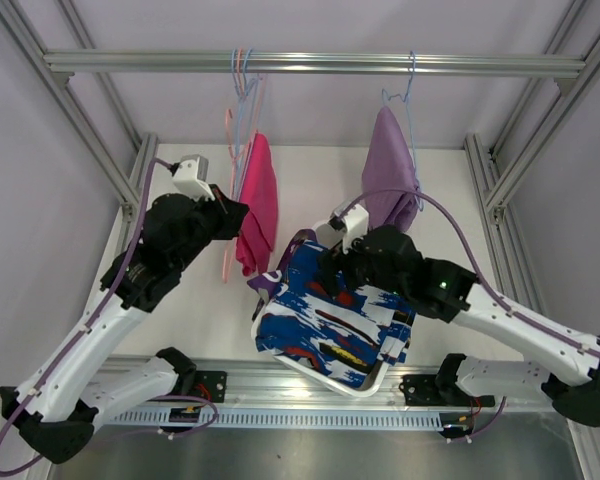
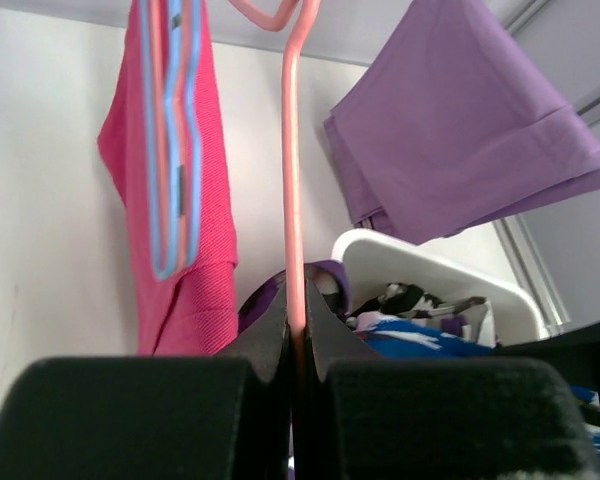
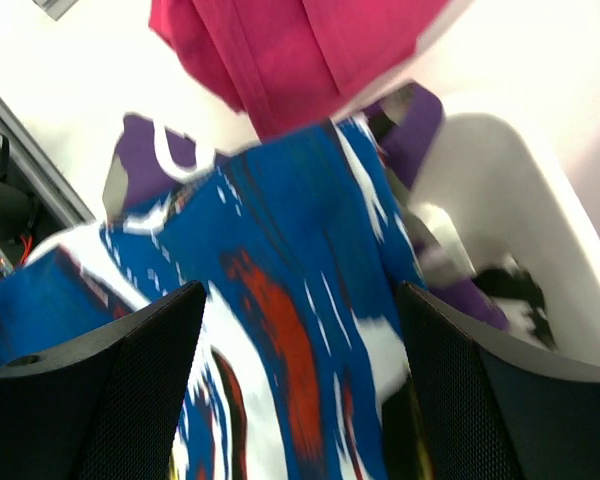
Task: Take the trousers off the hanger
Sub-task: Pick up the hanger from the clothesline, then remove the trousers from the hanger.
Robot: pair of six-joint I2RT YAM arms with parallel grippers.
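Bright pink trousers (image 1: 259, 200) hang at the left of the rail among a blue hanger (image 2: 170, 150) and a pink hanger (image 1: 227, 255). My left gripper (image 1: 230, 215) is shut on the pink hanger's thin rod (image 2: 292, 200), beside the pink trousers (image 2: 185, 190). Lilac trousers (image 1: 390, 170) hang on a blue hanger (image 1: 411, 95) at the right. Blue-white patterned trousers (image 1: 330, 325) lie on top in the white basket (image 1: 370, 385). My right gripper (image 1: 332, 268) is open just above them, the cloth (image 3: 290, 330) showing between its fingers (image 3: 130, 380).
The aluminium rail (image 1: 320, 64) runs across the back, with frame posts (image 1: 495, 190) at both sides. In the basket (image 2: 430, 265), black white-flecked cloth (image 2: 410, 298) and purple-white cloth (image 3: 145, 160) lie under the blue trousers. The basket's wall (image 3: 500, 200) stands to the right of my right gripper.
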